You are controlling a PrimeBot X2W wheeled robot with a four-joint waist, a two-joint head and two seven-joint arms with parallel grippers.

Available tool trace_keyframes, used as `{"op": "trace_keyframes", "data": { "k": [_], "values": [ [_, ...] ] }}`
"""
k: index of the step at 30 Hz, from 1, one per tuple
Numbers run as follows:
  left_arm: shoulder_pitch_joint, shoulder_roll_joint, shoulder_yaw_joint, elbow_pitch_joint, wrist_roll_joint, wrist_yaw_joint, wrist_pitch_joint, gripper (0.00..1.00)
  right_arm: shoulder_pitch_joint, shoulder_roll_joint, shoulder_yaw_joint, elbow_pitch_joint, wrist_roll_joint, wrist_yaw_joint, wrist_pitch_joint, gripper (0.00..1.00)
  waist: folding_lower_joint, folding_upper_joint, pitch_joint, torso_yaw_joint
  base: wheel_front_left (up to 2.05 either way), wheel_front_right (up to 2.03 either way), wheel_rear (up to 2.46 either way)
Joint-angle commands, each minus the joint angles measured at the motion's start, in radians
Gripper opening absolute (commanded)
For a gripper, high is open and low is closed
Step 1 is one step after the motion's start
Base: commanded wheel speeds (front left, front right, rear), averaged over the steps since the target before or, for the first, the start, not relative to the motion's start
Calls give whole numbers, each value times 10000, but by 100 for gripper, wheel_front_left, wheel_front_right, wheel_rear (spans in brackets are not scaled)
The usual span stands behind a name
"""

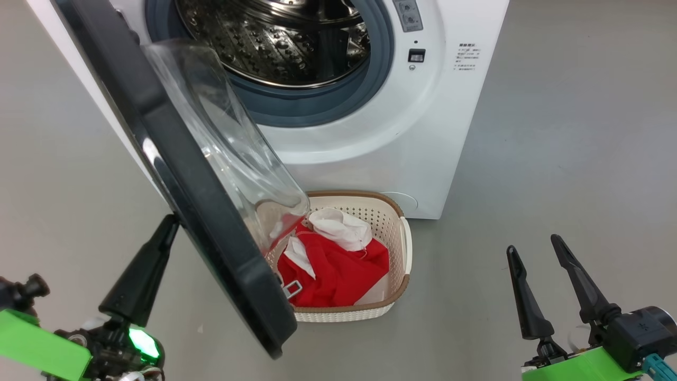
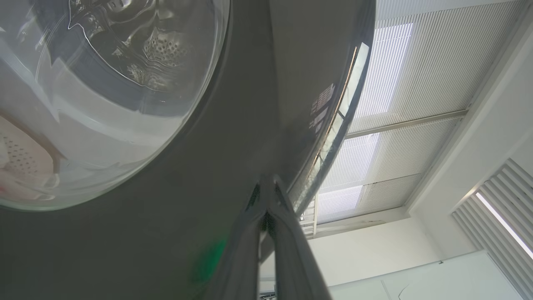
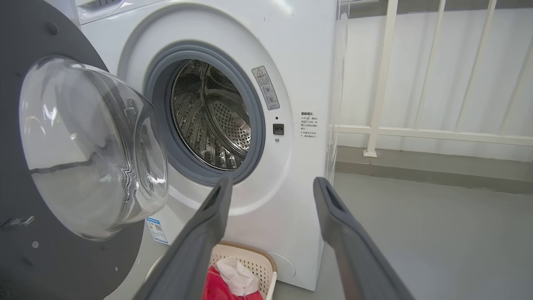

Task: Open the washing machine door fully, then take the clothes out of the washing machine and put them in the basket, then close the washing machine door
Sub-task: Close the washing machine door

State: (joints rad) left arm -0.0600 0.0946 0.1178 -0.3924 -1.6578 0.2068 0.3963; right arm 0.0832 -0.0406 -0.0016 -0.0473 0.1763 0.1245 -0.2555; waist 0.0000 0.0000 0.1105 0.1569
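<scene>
The washing machine [image 1: 370, 148] has an empty steel drum [image 1: 285, 42]. Its door [image 1: 211, 227] stands half open, the glass bowl hanging over the basket [image 1: 403, 238]. Red clothes [image 1: 338, 272] and a white piece [image 1: 341, 227] lie in the basket. My left gripper [image 1: 168, 225] is on the door's outer side at the rim. In the left wrist view the left gripper [image 2: 266, 189] is shut, its tips against the door's glossy black face [image 2: 233, 137]. My right gripper [image 1: 534, 246] stands open over the floor, right of the basket. The right wrist view has the right gripper [image 3: 272, 185] empty, facing the washing machine [image 3: 300, 75], door [image 3: 83, 146] and basket [image 3: 260, 260].
Grey floor [image 1: 555, 132] surrounds the machine, with free room to the right. A white railing [image 3: 383, 83] and pale wall stand behind the machine's right side. The basket sits tight against the machine's front, partly under the door.
</scene>
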Motion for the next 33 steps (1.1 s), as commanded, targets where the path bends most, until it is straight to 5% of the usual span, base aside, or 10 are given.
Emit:
{"op": "trace_keyframes", "data": {
  "k": [1,16,33],
  "values": [
    [-143,101,173,-378,-65,25,112,0,-355,-97,280,-208,79,62,-63,100,0,0,19,-37,0,0,0],
    [-562,-228,-336,120,-207,-229,-219,0,-460,-97,418,-150,195,62,-63,100,0,0,157,-475,0,0,0],
    [-1828,-408,-897,1240,-788,-991,-866,0,-795,-97,531,-175,274,62,-63,100,0,0,785,-1215,0,0,0]
  ]
}}
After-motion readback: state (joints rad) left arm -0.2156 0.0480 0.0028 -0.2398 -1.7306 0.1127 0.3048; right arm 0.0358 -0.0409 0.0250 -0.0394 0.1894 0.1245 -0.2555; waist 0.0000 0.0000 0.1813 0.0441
